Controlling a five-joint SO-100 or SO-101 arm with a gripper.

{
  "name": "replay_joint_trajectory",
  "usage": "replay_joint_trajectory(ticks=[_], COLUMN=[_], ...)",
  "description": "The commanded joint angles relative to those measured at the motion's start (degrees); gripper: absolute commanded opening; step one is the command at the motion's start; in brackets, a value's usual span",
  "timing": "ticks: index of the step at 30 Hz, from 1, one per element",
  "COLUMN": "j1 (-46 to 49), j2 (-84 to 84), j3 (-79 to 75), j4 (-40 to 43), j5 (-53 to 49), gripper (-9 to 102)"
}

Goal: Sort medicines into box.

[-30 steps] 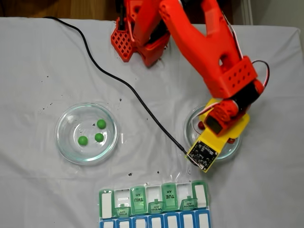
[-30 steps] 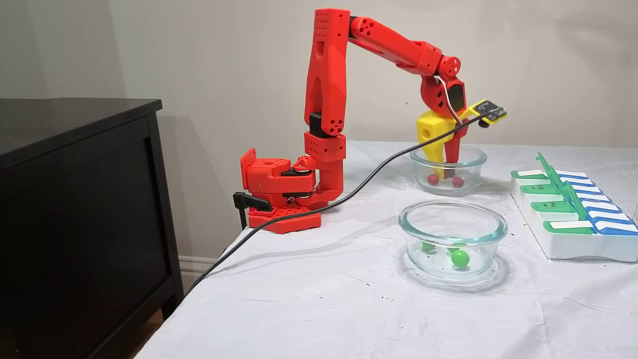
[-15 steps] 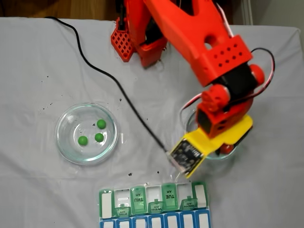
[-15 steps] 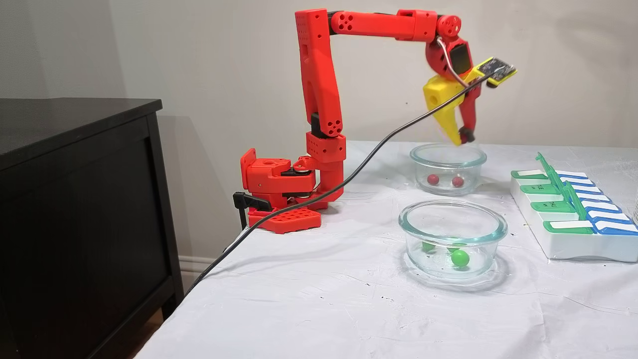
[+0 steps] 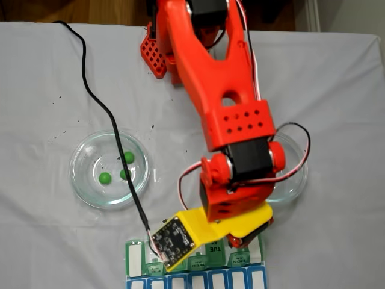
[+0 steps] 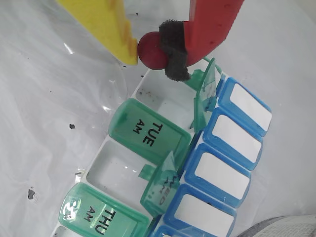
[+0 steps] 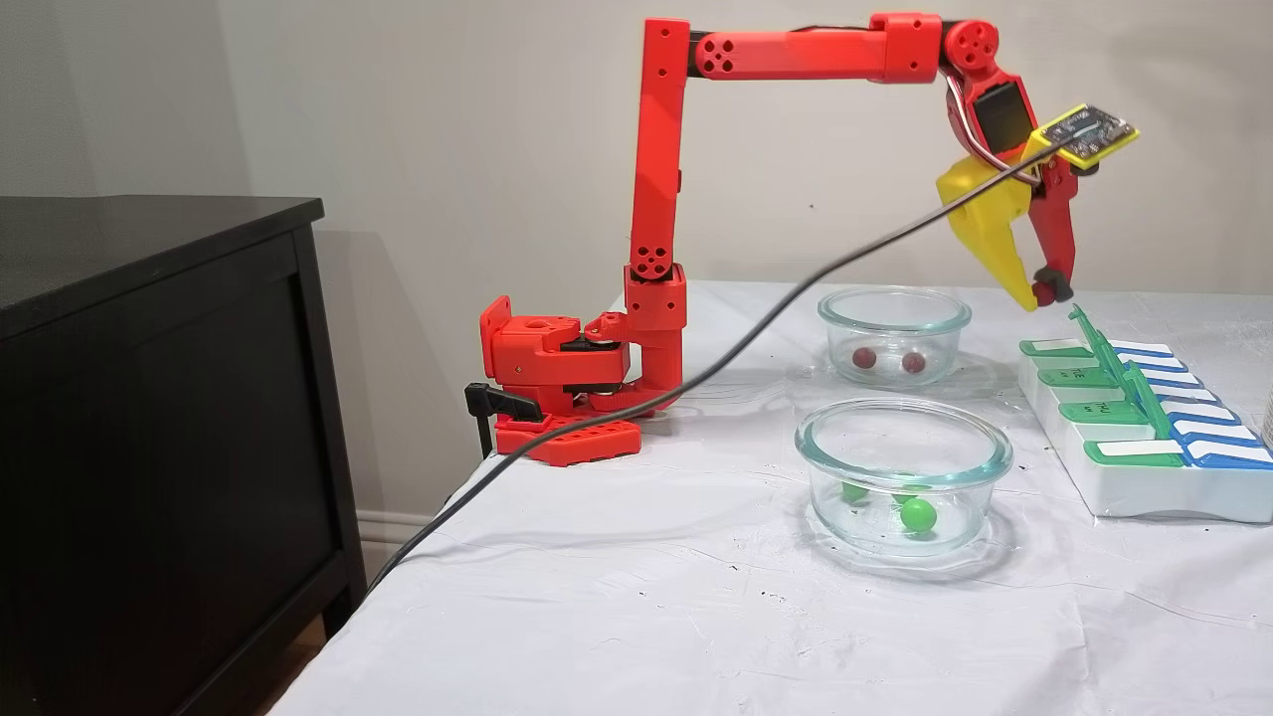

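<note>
**Red ball pinched above the pill organizer**

White cloth (image 7: 617, 597) covers the table under everything. Clamped between the yellow and red fingers of the gripper (image 6: 148, 52), a dark red ball (image 6: 151, 51) hangs just over the pill organizer (image 6: 163, 163), above an open white cell beside the TUE lid (image 6: 148, 131). Behind the fingers in the side-on fixed view, two red balls (image 7: 865, 358) lie in a glass dish (image 7: 893, 310). Nearer the camera, a second dish (image 7: 903, 443) holds green balls (image 7: 917, 514).
</note>
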Motion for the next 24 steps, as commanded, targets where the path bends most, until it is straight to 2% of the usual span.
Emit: replay_joint_trajectory(ticks=[1, 19, 24], j1=[-1.7, -2.5, -1.6], j2=[2.0, -8.4, -9.5], j3=[-3.4, -7.7, -10.6], j4=[-0.6, -7.0, -6.4], j5=[-0.5, 0.3, 0.3], gripper=[0, 0, 0])
